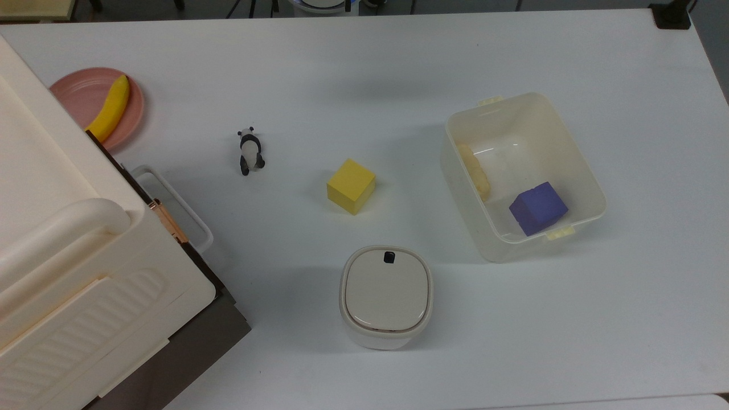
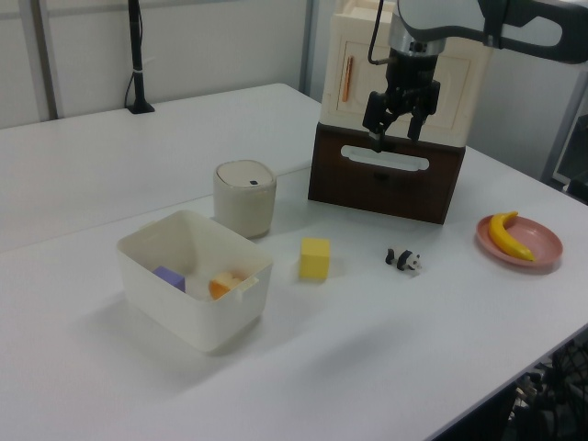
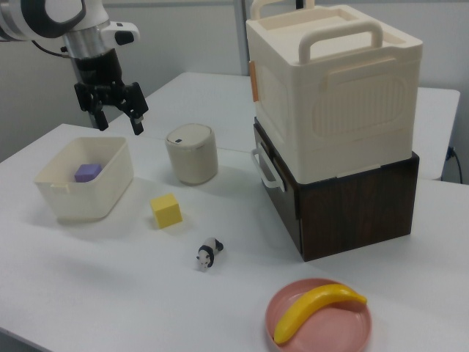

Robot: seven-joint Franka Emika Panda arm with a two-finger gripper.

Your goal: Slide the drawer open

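The drawer (image 3: pixel 352 198) is the dark brown box under the cream cabinet, its front panel (image 2: pixel 386 184) flush with the body. Its white loop handle (image 2: pixel 384 158) (image 3: pixel 265 167) (image 1: pixel 176 208) sticks out toward the table. My gripper (image 3: pixel 118 117) hangs open in the air, fingers pointing down with nothing between them. In the right view it is high at the far left, above the translucent bin (image 3: pixel 117 172) and well apart from the handle. In the left view the gripper (image 2: pixel 395 136) lines up just above the handle.
On the table are a cream lidded container (image 1: pixel 386 296), a yellow cube (image 1: pixel 351 186), a toy panda (image 1: pixel 250 151) and a pink plate (image 1: pixel 77 94) with a banana (image 1: pixel 109 108). The bin (image 1: pixel 575 165) holds a purple cube (image 1: pixel 537 208) and an orange piece (image 1: pixel 474 171).
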